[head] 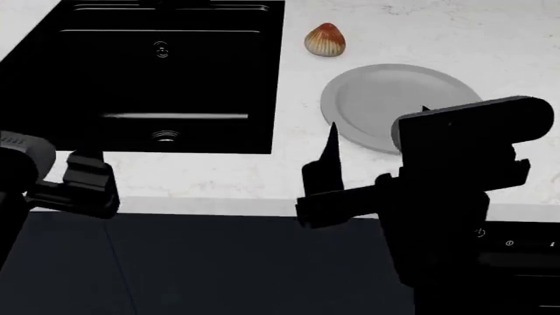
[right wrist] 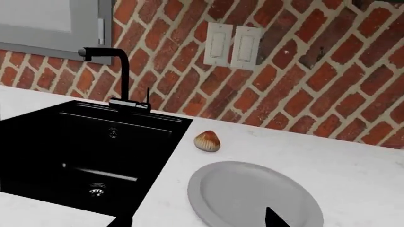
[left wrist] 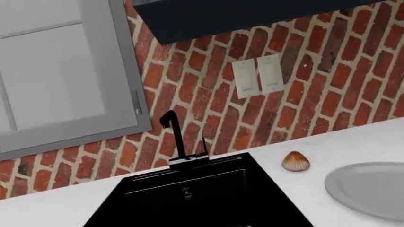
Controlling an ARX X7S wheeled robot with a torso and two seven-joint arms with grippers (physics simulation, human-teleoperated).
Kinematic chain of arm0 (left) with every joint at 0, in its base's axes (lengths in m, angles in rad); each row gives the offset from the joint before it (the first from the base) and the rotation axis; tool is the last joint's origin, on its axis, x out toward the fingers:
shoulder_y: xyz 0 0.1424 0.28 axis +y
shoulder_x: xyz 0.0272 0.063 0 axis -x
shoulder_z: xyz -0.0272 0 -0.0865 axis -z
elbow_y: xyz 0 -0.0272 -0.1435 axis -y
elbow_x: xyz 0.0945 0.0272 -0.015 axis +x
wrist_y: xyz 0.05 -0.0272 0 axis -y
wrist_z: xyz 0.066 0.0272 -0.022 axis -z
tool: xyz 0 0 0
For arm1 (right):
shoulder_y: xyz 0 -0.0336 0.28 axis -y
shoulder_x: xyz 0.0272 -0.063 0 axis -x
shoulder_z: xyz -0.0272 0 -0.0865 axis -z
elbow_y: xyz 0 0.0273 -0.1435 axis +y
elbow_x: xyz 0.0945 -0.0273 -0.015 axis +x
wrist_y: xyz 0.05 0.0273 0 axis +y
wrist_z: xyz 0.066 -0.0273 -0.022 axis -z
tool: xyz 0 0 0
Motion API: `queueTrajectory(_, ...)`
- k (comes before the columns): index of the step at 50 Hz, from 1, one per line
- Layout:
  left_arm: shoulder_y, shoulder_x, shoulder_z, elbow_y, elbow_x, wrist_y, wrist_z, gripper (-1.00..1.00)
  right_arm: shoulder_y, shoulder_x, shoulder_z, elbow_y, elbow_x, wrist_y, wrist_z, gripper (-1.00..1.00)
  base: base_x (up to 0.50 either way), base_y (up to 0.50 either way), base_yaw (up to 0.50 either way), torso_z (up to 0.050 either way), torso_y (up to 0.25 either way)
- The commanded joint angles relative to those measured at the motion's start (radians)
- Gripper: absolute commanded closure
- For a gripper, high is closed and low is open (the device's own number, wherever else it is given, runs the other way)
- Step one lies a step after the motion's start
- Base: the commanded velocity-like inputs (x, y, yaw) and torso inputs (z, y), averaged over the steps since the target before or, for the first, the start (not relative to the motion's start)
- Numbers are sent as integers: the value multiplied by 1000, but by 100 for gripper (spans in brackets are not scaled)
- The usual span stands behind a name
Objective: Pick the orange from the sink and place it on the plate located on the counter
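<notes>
Your right gripper hangs open and empty over the plate's near rim. Left gripper: can't tell its state. No orange visible in the sink; shell sits beside the plate.

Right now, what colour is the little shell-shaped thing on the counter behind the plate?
The shell is ribbed tan with a reddish top, clearest in the right wrist view.
</notes>
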Motion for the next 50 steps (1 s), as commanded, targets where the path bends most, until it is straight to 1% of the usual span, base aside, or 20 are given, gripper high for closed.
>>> queueTrajectory(1, -197, -19, -15, 0, -27, -175, 44, -100, 203, 27, 5, 110, 2, 85, -1, -100, 0, 0, 0, 0, 0)
queueTrajectory(3, -201, -16, -29, -7, -35, -179, 51, -100, 216, 32, -7, 137, -2, 80, 0, -100, 0, 0, 0, 0, 0)
queueTrajectory(8, -216, -16, -36, -3, -41, -189, 55, -100, 235, 41, -2, 113, 3, 107, -1, -100, 0, 0, 0, 0, 0)
queueTrajectory(15, -238, -30, -19, -25, -39, -191, 51, -100, 249, 33, 30, 128, 25, 116, -18, -100, 26, 0, 0, 0, 0)
queueTrajectory(30, -240, -28, -7, -36, -43, -177, 41, -100, 262, 49, 38, 106, 28, 136, -8, -100, 459, 49, 0, 0, 0)
queueTrajectory(40, -237, -33, -7, -30, -48, -180, 39, -100, 256, 51, 46, 96, 36, 138, -8, -100, 279, 112, 0, 0, 0)
queueTrajectory(50, -231, -37, -12, -32, -54, -175, 39, -100, 257, 50, 45, 92, 43, 144, -5, -100, 260, 5, 0, 0, 0)
